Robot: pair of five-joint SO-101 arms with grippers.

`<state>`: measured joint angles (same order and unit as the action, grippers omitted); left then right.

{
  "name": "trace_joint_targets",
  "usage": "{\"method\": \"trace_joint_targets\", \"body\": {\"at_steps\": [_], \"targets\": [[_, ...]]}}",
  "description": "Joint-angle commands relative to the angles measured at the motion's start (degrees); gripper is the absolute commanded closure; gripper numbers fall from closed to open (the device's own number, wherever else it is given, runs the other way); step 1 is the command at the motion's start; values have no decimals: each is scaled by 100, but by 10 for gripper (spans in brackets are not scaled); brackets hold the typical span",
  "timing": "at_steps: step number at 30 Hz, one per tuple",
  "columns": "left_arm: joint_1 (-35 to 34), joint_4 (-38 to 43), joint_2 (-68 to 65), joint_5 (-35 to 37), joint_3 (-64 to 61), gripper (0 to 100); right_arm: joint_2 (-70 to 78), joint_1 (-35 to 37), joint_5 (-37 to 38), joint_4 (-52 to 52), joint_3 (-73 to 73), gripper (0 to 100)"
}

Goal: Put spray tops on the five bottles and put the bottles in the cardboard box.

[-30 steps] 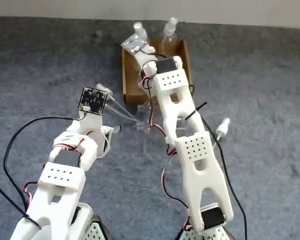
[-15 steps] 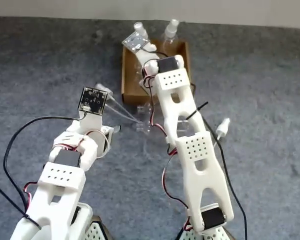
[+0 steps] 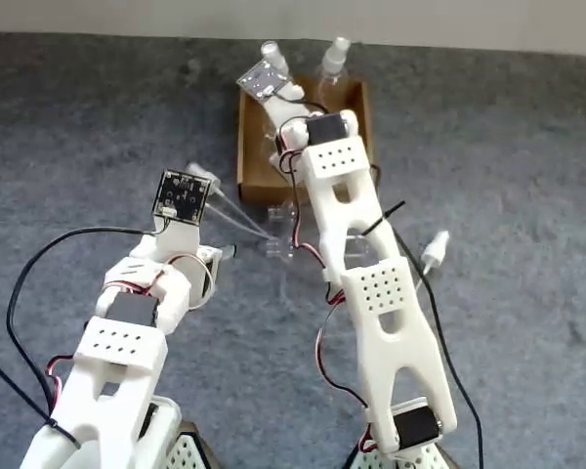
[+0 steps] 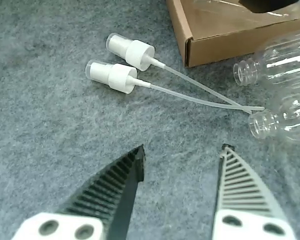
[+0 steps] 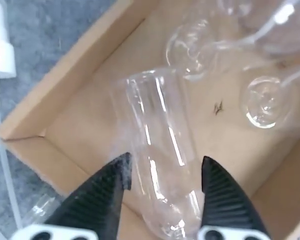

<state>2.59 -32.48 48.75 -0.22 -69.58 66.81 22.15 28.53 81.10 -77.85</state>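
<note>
Right gripper (image 5: 165, 165) closed on bottle (image 5: 155, 125) in box (image 5: 70, 85); left gripper (image 4: 182, 150) spread.

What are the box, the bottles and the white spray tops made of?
The box looks like matt brown cardboard, folded at its corner. The bottles seem clear glossy plastic, see-through with highlights. The spray tops look like smooth white plastic, with translucent tubes.

No text, label, number or sign can be read in any of these views. On the floor of the cardboard box (image 5: 65, 67) we see one small dark mark (image 5: 218, 107), too small for us to tell whether it is print.
</note>
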Motion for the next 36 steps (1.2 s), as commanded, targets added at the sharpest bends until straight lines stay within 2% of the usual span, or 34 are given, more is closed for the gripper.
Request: {"method": "trace_joint_targets", "body": {"at_steps": [1, 9, 12, 21, 34, 36], "targets": [[-57, 105, -13, -26, 22, 811, 251, 31, -35, -22, -66, 856], [-57, 105, -13, -26, 22, 811, 242, -4, -35, 13, -251, 882], [-66, 105, -13, -26, 22, 811, 259, -4, -62, 75, -752, 927], [-66, 105, -13, -26, 22, 811, 242, 31, -53, 1007, -2325, 930], [-66, 105, -13, -26, 22, 811, -312, 101, -88, 1218, -2404, 928], [-57, 105, -13, -26, 22, 811, -497, 119, -325, 1218, -2404, 927]]}}
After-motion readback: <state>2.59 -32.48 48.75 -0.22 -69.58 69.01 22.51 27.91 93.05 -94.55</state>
